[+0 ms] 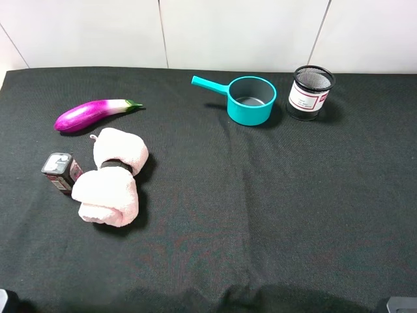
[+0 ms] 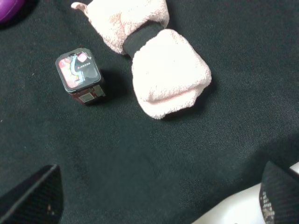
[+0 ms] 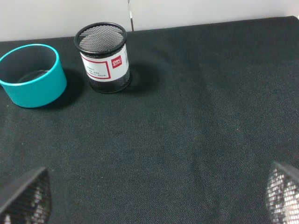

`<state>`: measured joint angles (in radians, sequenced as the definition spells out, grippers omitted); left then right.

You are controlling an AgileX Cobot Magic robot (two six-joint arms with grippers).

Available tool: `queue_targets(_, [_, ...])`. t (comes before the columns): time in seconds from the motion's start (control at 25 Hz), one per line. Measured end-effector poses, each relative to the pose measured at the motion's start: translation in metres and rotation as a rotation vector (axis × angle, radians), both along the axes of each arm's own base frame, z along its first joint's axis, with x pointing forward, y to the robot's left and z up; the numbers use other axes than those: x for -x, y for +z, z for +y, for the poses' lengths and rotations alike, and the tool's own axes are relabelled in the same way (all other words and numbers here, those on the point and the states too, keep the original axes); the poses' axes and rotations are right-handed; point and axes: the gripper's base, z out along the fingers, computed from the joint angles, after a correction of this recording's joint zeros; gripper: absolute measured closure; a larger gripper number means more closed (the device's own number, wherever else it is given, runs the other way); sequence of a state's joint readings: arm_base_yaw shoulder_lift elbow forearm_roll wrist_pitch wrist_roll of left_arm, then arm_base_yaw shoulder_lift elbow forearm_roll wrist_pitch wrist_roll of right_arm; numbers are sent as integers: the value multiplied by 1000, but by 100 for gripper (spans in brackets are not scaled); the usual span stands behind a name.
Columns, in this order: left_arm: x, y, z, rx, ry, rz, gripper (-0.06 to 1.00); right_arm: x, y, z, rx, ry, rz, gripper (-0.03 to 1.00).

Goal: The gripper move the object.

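The pale pink rolled towel [image 1: 111, 177], pinched at its middle by a black band [image 1: 116, 164], lies on the black cloth at the left. It also shows in the left wrist view [image 2: 163, 70], well ahead of my left gripper [image 2: 156, 200]. That gripper is open and empty, with only its two fingertips [image 2: 35, 196] in view. My right gripper [image 3: 154, 196] is open and empty too, over bare cloth on the right. In the exterior view only slivers of the arms show at the bottom corners, the left [image 1: 3, 301] and the right [image 1: 401, 304].
A small dark box [image 1: 60, 171] stands right beside the towel's left side, also seen in the left wrist view [image 2: 78, 75]. A purple eggplant [image 1: 91, 114] lies behind the towel. A teal pot [image 1: 251, 101] and a black mesh cup [image 1: 311, 92] stand at the back right.
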<state>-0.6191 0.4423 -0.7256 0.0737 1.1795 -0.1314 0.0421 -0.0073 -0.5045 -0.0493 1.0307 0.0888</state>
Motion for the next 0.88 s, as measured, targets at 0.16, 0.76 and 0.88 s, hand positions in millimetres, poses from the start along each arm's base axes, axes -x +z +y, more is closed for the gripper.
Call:
queue_targets(0.16, [18,-6,13,50,-3,-75,12,0,0,0,0,0,0,27])
queue_targets(0.76, [55,-35,30,93,334,-243,12,0,0,0,0,0,0,27])
queue_targets(0.88, [59,-41,28,94,419,-261,12,0,0,0,0,0,0,27])
